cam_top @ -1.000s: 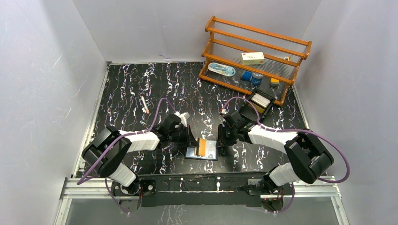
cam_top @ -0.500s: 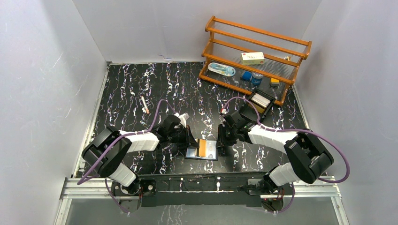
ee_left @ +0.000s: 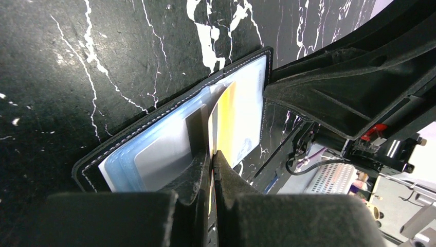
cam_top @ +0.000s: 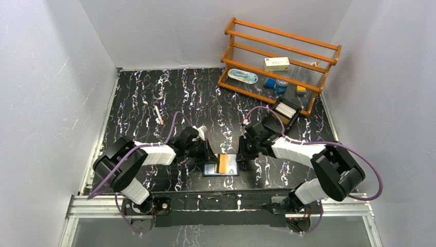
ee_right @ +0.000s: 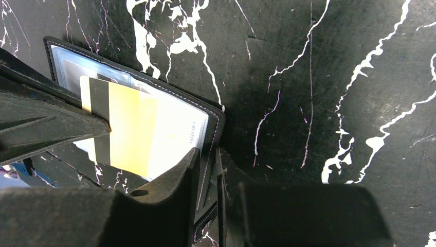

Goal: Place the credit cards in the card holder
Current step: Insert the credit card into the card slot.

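Yellow card with a dark stripe leans over the open black wallet, which lies flat on the dark table. The left gripper pinches the card tight. The right gripper pinches the wallet's edge.

On the table, near its front edge, the card holder lies open between the left gripper and the right gripper. One card lies over the holder's open face. The rack stands at far right, with a box just before it.
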Robot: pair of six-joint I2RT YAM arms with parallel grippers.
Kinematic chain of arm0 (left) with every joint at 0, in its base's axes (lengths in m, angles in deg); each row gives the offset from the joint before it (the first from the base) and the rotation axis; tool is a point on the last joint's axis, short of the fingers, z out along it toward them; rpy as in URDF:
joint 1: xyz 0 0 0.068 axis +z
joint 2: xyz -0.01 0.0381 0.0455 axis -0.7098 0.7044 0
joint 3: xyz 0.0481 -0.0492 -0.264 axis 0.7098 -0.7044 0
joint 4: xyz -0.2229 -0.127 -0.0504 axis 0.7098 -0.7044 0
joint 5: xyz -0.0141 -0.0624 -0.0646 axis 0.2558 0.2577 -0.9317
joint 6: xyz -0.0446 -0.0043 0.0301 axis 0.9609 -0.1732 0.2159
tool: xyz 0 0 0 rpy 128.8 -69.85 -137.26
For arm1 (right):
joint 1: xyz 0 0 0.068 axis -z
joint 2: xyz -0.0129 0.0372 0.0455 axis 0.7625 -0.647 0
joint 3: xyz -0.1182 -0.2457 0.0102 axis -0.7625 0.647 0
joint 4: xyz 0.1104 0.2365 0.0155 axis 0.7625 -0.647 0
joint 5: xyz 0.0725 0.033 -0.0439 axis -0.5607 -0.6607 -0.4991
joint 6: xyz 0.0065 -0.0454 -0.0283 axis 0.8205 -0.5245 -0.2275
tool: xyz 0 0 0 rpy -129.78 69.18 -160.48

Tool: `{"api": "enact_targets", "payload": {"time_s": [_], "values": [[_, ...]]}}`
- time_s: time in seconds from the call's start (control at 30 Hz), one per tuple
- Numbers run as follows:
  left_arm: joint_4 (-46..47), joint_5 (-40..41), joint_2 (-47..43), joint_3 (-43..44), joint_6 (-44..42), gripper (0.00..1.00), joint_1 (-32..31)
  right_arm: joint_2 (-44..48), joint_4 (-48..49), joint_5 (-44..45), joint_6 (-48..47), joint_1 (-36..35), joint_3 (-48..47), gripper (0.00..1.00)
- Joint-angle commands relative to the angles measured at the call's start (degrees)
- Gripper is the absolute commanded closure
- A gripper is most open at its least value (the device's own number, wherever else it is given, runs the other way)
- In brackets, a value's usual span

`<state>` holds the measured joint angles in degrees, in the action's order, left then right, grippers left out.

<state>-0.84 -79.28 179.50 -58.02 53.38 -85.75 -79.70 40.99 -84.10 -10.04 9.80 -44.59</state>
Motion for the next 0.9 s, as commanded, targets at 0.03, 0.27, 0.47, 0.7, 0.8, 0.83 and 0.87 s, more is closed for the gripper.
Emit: {"api": "enact_targets", "payload": {"time_s": [0.03,0.27,0.47,0.7,0.8,0.83,0.87], "values": [[-1.13,4.66,0.99,-1.57,2.88,1.0,-1.34,-2.19,-0.44,1.96,1.14,-0.39,1.95,0.74],[2.05,10.73,-1.19,-3.61,6.47,0.99,-3.43,0.33,0.25,2.41,5.0,-0.46,3.77,0.75],[-5.84,14.42,-3.54,-0.53,4.53,0.72,-4.89,3.42,-5.37,5.09,6.16,-0.36,0.74,0.67],[-12.15,16.36,-6.19,1.71,3.26,0.61,-5.17,9.18,-11.05,3.94,5.56,-0.39,-1.43,0.56],[-13.63,16.68,-6.46,2.54,2.55,0.59,-5.39,9.86,-8.94,1.41,5.83,-0.45,-0.24,0.57],[-14.07,16.8,-6.69,2.79,2.18,0.58,-5.43,9.94,-8.15,0.53,6.05,-0.41,0.09,0.58],[-15.11,17.0,-6.84,3.39,1.62,0.58,-5.39,10.04,-7.33,-0.23,6.19,-0.39,0.46,0.58]]}}
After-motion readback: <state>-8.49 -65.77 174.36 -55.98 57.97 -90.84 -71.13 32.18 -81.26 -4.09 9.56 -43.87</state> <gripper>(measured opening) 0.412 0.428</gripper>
